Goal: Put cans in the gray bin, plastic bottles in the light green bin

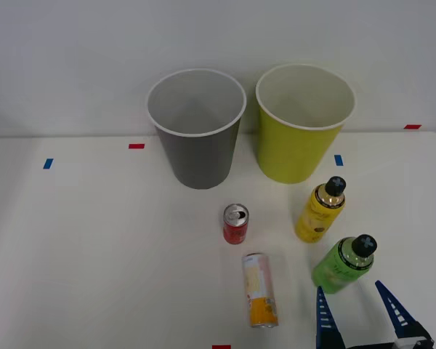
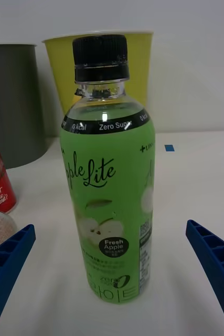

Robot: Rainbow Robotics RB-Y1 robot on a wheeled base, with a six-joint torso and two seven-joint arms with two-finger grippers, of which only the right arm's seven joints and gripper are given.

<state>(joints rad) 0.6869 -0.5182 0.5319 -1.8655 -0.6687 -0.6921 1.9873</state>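
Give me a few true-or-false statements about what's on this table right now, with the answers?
1. The green bottle stands upright near the open right gripper. True.
2. The red can is inside the gray bin. False: it stands on the table in front of that bin.
3. The cream-and-orange can lies in front of the red one. True.
4. The yellow bottle lies on its side. False: it is upright, before the light green bin.

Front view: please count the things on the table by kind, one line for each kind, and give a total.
Cans: 2, the red can and the cream-and-orange can.
Plastic bottles: 2, the green bottle and the yellow bottle.
Bins: 2, the gray bin and the light green bin.
Total: 6
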